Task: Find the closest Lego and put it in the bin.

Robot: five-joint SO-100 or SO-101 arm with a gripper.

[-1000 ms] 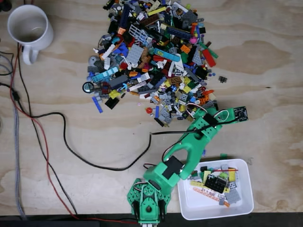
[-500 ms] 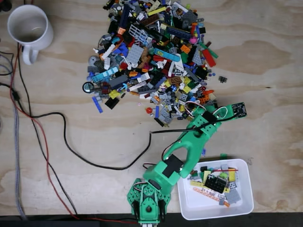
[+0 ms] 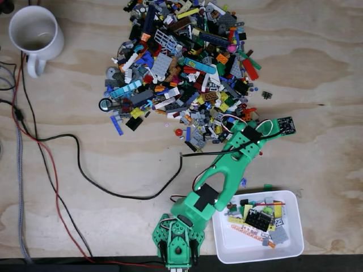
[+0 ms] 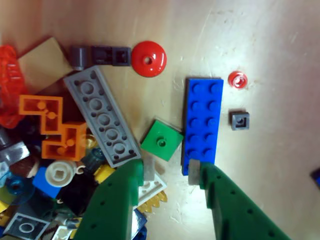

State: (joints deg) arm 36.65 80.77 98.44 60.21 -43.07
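fixed view: green arm rises from its base at 6 o'clock and reaches toward 1 o'clock, ending at the lower right edge of the lego pile. the pile spreads over the upper middle of the plywood tabletop. the bin sits at 5 o'clock, just right of the arm's base, with a scatter of small pieces in its upper half. white mug at 10 o'clock, well apart from the pile. black cable and red wire run across the left side.

wrist view: the fingers enter from 6 o'clock, two green tips spread apart with bare tabletop between them, nothing held. blue 2x6 plate lies flat at about 2 o'clock from the gap, its near end just beside the right tip; contact cannot be told. green square tile lies just above the gap, touching the blue plate's left edge or nearly so. grey long plate slants at 10 o'clock. red round dish at 12 o'clock, small red stud and dark grey 1x1 to the right of the blue plate. orange piece at 9 o'clock.
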